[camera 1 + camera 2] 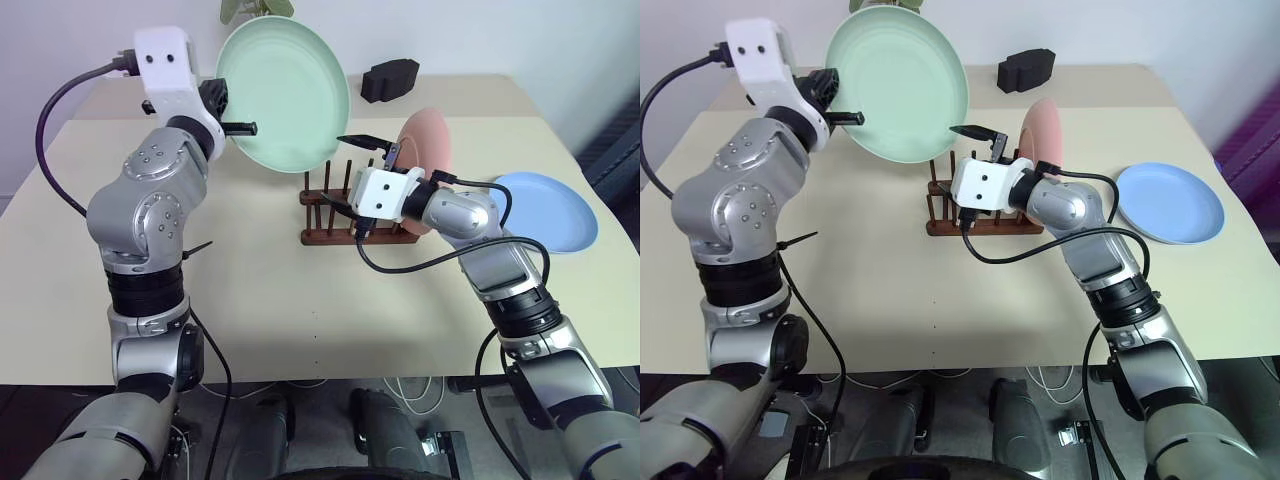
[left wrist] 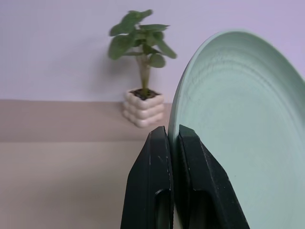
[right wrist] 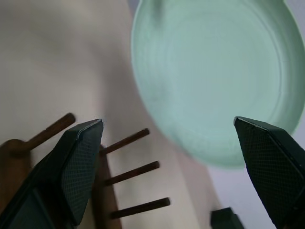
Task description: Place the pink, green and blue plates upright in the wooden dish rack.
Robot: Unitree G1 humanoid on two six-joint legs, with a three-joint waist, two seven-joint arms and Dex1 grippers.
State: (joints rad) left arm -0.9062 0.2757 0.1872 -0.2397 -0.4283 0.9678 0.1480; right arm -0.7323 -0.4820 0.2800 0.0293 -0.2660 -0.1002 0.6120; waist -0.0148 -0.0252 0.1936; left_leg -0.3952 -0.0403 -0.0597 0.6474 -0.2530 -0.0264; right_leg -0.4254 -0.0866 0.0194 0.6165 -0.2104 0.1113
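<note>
This looks like a lab or test room set up for a household chore. A plain beige bench (image 1: 260, 300) stands against a bare pale wall (image 2: 57, 47), with loose cables on the floor (image 1: 420, 395) beneath. A small potted plant (image 2: 141, 71) in a bumpy white pot is the sole decoration.

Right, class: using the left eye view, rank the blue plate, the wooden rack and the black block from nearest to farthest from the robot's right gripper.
1. Wooden rack: directly beside the open right gripper.
2. Blue plate: flat on the table, off to the right.
3. Black block: at the table's far edge.
</note>
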